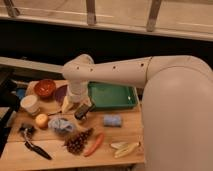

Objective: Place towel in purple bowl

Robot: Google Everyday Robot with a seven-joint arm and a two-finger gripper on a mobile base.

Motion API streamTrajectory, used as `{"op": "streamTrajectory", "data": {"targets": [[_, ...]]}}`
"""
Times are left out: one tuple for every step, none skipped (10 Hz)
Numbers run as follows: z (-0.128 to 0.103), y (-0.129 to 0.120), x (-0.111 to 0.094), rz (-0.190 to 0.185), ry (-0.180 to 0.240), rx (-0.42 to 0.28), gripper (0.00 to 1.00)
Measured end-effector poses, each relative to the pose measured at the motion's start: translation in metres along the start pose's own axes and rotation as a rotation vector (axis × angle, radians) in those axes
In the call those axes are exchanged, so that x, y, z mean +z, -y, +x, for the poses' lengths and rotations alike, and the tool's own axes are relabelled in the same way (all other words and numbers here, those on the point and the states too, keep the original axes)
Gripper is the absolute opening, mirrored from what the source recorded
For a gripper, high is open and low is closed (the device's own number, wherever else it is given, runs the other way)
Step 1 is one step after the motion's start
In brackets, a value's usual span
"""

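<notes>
While the big white robot arm [115, 75] bends down over the light wooden table [60, 157], its white gripper [83, 111] hangs low near the front left corner of the green rectangular plastic tray [112, 95]. Whether that claw is apart or together, I cannot tell from this angle, but it does not look to be carrying anything.

And there's the prize: the crumpled blue-grey cloth towel [62, 125], lying in a loose heap on the table just below and to the left of the gripper, beside a small orange-yellow round fruit [42, 120]. The dark purple round bowl [60, 93] sits farther back, partly hidden behind the wrist, next to a red-brown bowl [45, 88].

So the job is not yet done; I'd judge this the approach to the pick. That towel should be light, soft and floppy, with nothing fragile about it, though it will sag and trail once lifted. The best hold looks like the highest bunched fold in the middle of the heap, pinched from above, so that the corners don't drag over the bowl's rim.
</notes>
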Motion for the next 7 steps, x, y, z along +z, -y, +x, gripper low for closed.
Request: {"op": "streamTrajectory", "data": {"targets": [[0.0, 0.004, 0.0, 0.006, 0.001, 0.002, 0.8], [0.001, 0.006, 0.0, 0.008, 0.0, 0.005, 0.8], [0.0, 0.004, 0.0, 0.007, -0.001, 0.002, 0.8], [0.0, 0.003, 0.0, 0.006, -0.001, 0.0, 0.8], [0.001, 0.005, 0.001, 0.003, 0.003, 0.003, 0.8], [0.001, 0.0, 0.004, -0.003, 0.007, -0.003, 0.8], [0.002, -0.009, 0.011, -0.008, 0.001, -0.017, 0.8]]}}
